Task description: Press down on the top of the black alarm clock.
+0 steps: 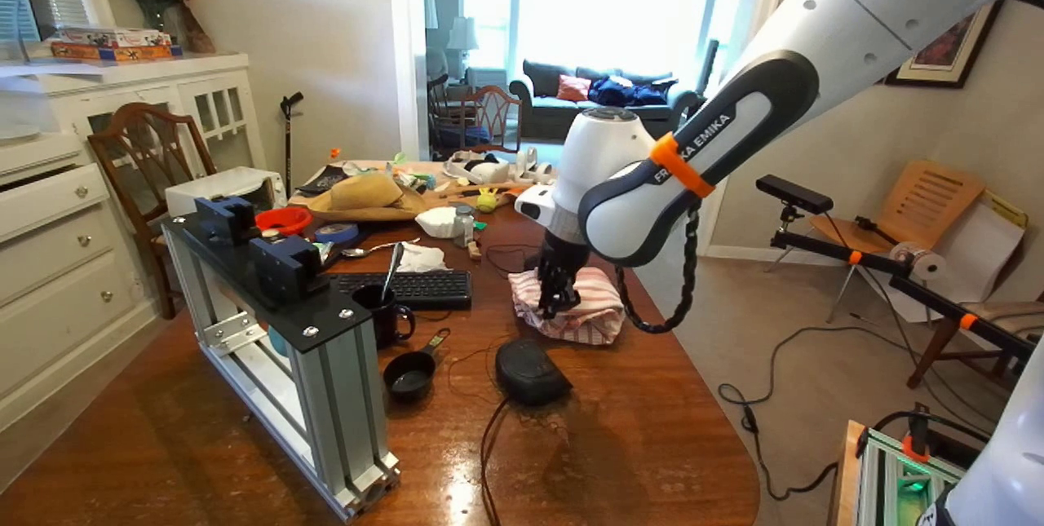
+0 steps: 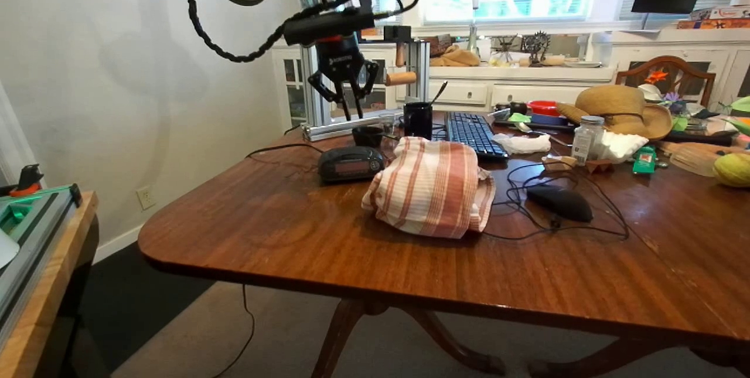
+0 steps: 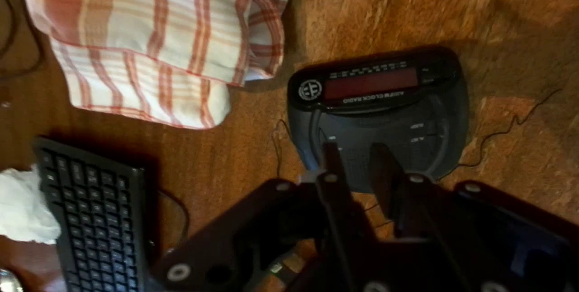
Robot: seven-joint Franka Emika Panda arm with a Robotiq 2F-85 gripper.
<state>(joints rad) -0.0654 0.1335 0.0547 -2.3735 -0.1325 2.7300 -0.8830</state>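
Observation:
The black alarm clock (image 1: 530, 373) sits low on the wooden table with its cord trailing behind. In an exterior view its dark display side faces the camera (image 2: 350, 168). In the wrist view I see its top, display and buttons (image 3: 377, 120); my fingers hide part of its rear top. My gripper (image 2: 353, 116) hangs above the clock, pointing down, apart from it. Its fingers are partly open with a narrow gap and nothing between them; in the wrist view the fingertips (image 3: 355, 148) overlap the clock's top. The gripper also shows in an exterior view (image 1: 558, 311).
A folded red-and-white striped cloth (image 2: 433, 187) lies close beside the clock. A black measuring cup (image 1: 410, 375), a black mug with a spoon (image 1: 387, 320) and a keyboard (image 1: 432, 288) are nearby. A metal frame (image 1: 342, 412) stands tall on the table. A mouse (image 2: 559, 202) lies beyond the cloth.

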